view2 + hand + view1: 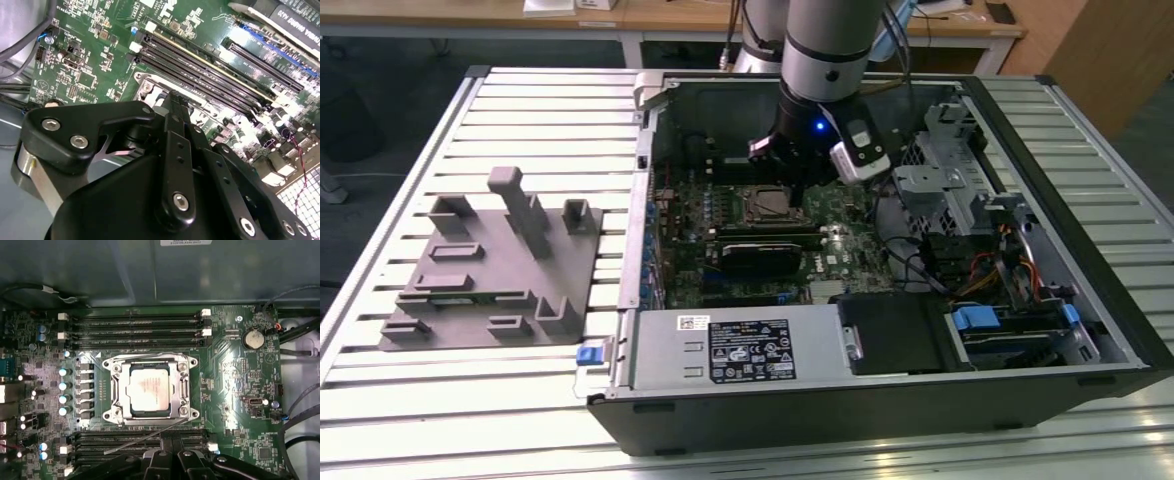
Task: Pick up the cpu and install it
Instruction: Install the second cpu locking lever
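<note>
In the first wrist view the cpu [148,390], a flat square chip with a pale silvery top, lies inside the metal-rimmed socket frame [116,390] on the green motherboard [235,390]. My gripper [175,460] hangs above the board beside the socket, its black fingers close together with nothing between them. The exterior view shows the gripper [787,180] inside the open computer case, just over the socket [767,205]. In the second wrist view the gripper [175,97] points down at the socket's edge and its black linkage hides most of the socket.
Memory slots [135,327] run on both sides of the socket. A grey plastic block with upright posts [494,270] stands on the slatted table at the exterior view's left. Drive bays and cables [987,250] crowd the case's right, and a metal box [734,345] sits at its front.
</note>
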Robot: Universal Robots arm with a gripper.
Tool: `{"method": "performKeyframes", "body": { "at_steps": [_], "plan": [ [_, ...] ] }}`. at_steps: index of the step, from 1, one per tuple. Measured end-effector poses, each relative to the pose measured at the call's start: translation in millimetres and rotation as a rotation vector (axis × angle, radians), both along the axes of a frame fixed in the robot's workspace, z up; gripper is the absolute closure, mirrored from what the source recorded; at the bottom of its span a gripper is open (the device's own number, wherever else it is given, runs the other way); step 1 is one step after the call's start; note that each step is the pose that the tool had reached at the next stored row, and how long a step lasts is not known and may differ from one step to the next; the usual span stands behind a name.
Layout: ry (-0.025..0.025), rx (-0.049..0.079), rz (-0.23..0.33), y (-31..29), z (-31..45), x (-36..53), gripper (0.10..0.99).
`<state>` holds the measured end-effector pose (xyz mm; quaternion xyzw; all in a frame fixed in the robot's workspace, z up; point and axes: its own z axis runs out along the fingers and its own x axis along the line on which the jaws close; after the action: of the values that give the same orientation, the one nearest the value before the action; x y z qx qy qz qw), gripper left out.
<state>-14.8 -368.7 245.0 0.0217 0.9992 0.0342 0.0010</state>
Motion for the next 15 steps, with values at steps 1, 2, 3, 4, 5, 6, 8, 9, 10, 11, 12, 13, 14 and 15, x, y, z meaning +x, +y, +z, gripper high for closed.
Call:
{"method": "performKeyframes", "body": {
  "at_steps": [1, 2, 3, 4, 5, 6, 8, 9, 10, 11, 12, 13, 14, 15],
  "plan": [
    [0.0007, 0.002, 0.0, 0.0, 0.0, 0.0, 0.98],
    [0.0013, 0.003, 0.0, 0.0, 0.0, 0.0, 0.98],
    [0.0018, 0.006, 0.0, 0.0, 0.0, 0.0, 0.98],
    [0.0023, 0.007, 0.0, 0.0, 0.0, 0.0, 0.98],
    [0.0032, 0.008, 0.0, 0.1, 0.0, 0.0, 0.98],
    [0.004, 0.008, 0.0, 0.1, 0.0, 0.0, 0.98],
    [0.0043, 0.008, 0.0, -0.1, 0.1, 0.0, 0.98],
    [0.0043, 0.008, 0.0, -0.1, 0.1, 0.0, 0.98],
    [0.0043, 0.008, 0.0, -0.2, 0.1, 0.0, 0.98],
    [0.0043, 0.008, 0.0, -0.1, 0.1, 0.0, 0.98],
    [0.0044, 0.008, 0.0, -0.2, 0.1, 0.0, 0.98],
    [0.0043, 0.008, 0.0, -0.2, 0.1, -0.2, 0.98],
    [0.0043, 0.008, 0.0, -0.3, 0.0, -1.3, 0.98],
    [0.0043, 0.008, 0.0, -0.3, -0.2, -3.0, 0.98]
  ]
}}
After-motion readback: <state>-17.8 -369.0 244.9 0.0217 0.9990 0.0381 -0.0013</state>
